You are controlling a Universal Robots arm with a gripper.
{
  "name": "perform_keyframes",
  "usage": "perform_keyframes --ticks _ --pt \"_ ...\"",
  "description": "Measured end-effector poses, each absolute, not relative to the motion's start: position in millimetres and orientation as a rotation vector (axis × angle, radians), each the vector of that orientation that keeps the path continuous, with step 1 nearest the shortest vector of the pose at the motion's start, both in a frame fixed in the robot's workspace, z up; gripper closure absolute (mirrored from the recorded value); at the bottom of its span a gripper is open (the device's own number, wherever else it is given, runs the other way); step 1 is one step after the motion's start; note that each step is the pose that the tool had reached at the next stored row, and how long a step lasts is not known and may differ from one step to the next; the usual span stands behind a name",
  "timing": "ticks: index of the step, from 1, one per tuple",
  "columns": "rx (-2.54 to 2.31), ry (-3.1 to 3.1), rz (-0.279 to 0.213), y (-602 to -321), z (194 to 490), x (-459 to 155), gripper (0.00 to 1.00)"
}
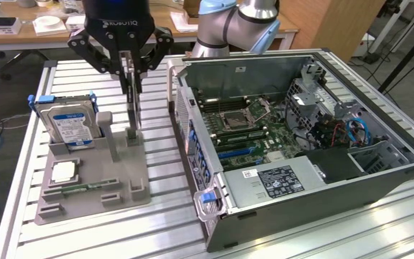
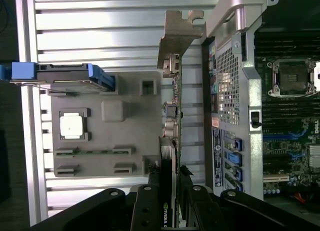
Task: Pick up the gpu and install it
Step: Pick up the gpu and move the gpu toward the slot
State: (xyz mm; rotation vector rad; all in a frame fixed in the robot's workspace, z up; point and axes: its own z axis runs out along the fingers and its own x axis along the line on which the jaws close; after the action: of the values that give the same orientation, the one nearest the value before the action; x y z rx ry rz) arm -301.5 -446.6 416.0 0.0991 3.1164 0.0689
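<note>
**Gpu** (image 1: 133, 105): a thin dark card seen edge-on and standing upright, with a silver bracket (image 2: 179, 33) at one end. The gripper (image 1: 131, 73) has its jaws clamped on the card's top edge, above the grey holder (image 1: 92, 189). The card's lower edge meets a slot post there; whether they touch is unclear. The hard drive (image 1: 67, 121) stands apart on the exterior view's left. The open case (image 1: 264, 210) is on the right, its wall near the card. A strip of bare tabletop (image 1: 167, 232) separates holder and case.
</note>
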Motion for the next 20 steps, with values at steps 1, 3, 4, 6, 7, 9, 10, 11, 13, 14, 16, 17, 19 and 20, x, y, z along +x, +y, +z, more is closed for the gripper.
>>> perform_keyframes --ticks 1,3,4,6,7,9,10,11,13,14,16,17,19,20 --pt "0.099 3.116 0.069 -446.6 416.0 -300.7 0.74" --pt "0.099 3.117 0.069 -446.6 416.0 -299.0 0.74" --pt "0.099 3.117 0.069 -446.6 416.0 -298.1 0.74" --pt "0.099 3.117 0.069 -446.6 416.0 -296.4 0.74" --pt "0.099 3.117 0.069 -446.6 416.0 -295.5 0.74" --pt "0.099 3.117 0.069 -446.6 416.0 -293.9 0.74" --pt "0.099 3.117 0.069 -446.6 416.0 -293.1 0.74" --pt "0.099 3.117 0.069 -446.6 416.0 -292.4 0.74" --pt "0.099 3.117 0.069 -446.6 416.0 -290.9 0.74" --pt "0.099 3.117 0.069 -446.6 416.0 -290.1 0.74" --pt "0.099 3.117 0.069 -446.6 416.0 -288.7 0.74" --pt "0.099 3.117 0.069 -446.6 416.0 -287.9 0.74" --pt "0.099 3.117 0.069 -446.6 416.0 -286.4 0.74" --pt "0.099 3.117 0.069 -446.6 416.0 -285.4 0.74"
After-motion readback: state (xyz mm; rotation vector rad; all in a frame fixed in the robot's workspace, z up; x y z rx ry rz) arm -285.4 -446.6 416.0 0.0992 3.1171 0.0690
